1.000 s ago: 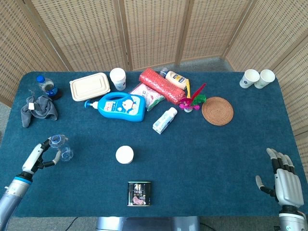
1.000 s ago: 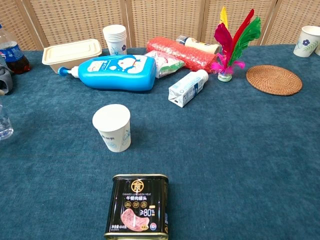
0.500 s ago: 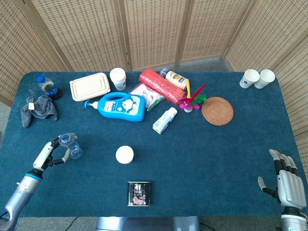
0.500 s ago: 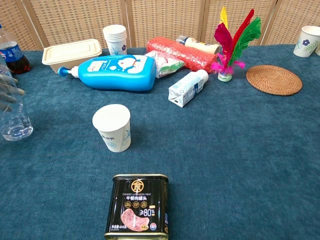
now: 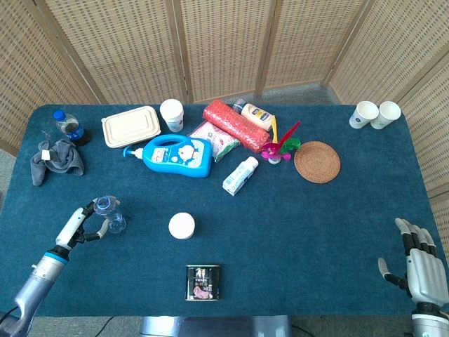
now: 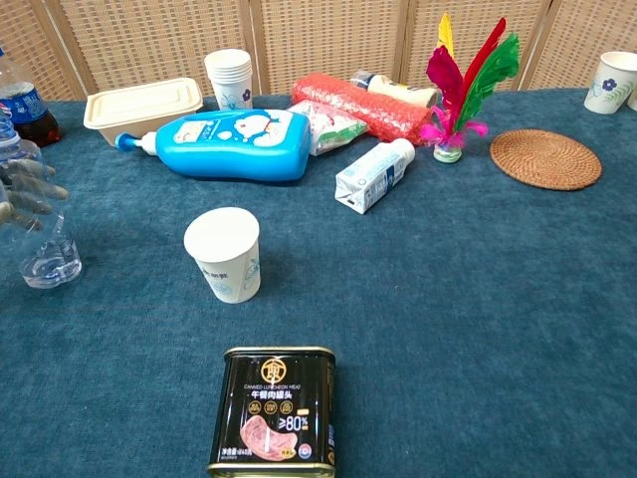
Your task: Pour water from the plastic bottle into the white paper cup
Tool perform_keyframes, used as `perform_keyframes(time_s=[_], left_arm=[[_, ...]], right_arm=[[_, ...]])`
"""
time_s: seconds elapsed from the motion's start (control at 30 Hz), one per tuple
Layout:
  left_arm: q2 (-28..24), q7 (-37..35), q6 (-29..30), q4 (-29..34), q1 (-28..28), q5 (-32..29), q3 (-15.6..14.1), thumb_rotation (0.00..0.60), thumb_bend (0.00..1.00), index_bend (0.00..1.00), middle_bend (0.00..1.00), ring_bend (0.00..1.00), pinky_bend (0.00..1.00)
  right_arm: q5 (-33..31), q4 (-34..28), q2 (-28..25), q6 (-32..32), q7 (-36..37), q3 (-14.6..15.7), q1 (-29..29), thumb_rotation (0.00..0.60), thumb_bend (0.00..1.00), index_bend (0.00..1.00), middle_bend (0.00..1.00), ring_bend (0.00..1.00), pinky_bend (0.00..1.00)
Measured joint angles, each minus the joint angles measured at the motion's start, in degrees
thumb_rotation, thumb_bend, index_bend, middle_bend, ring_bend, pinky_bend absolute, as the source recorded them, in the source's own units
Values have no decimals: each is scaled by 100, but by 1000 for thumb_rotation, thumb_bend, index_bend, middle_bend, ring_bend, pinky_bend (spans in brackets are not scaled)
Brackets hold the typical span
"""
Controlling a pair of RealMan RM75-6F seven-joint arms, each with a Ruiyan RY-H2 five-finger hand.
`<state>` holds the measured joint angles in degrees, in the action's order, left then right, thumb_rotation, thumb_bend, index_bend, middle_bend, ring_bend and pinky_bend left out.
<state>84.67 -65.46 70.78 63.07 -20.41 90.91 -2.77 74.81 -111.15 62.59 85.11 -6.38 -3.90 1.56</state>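
Carried rightward since a second ago, the clear plastic water bottle (image 5: 110, 214) now stands upright in the left hand (image 5: 83, 226), fingers (image 6: 30, 189) wrapped round it, left of the white paper cup (image 5: 182, 225) on the blue desk (image 5: 302, 225). Right hand (image 5: 424, 270) rests with fingers spread, holding nothing.

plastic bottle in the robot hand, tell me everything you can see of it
The plastic bottle is clear and upright, with a pale blue neck and a little water at its base. The left robot hand grips its upper part. It sits at the table's left side, left of the white paper cup, apart from it.
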Motion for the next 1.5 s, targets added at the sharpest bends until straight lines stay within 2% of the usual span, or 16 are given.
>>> perform_keyframes(time_s=[0.33, 1.0, 1.23, 1.5], left_arm=[[18, 10, 57, -48, 73, 38, -105, 591, 655, 252, 260, 240, 326], [-16, 83, 191, -162, 230, 130, -290, 388, 637, 191, 172, 163, 248], [-29, 97, 246, -163, 267, 164, -328, 363, 619, 191, 169, 160, 245], [-43, 205, 286, -159, 262, 150, -282, 360, 602, 191, 169, 156, 237]], right_arm=[[22, 0, 0, 18, 17, -5, 2, 591, 400, 0, 90, 0, 0], [78, -15, -14, 88, 42, -1, 37, 593, 408, 0, 97, 0, 0], [95, -16, -8, 106, 48, -2, 46, 600, 412, 0, 97, 0, 0], [99, -11, -12, 117, 65, 5, 62, 598, 412, 0, 98, 0, 0]])
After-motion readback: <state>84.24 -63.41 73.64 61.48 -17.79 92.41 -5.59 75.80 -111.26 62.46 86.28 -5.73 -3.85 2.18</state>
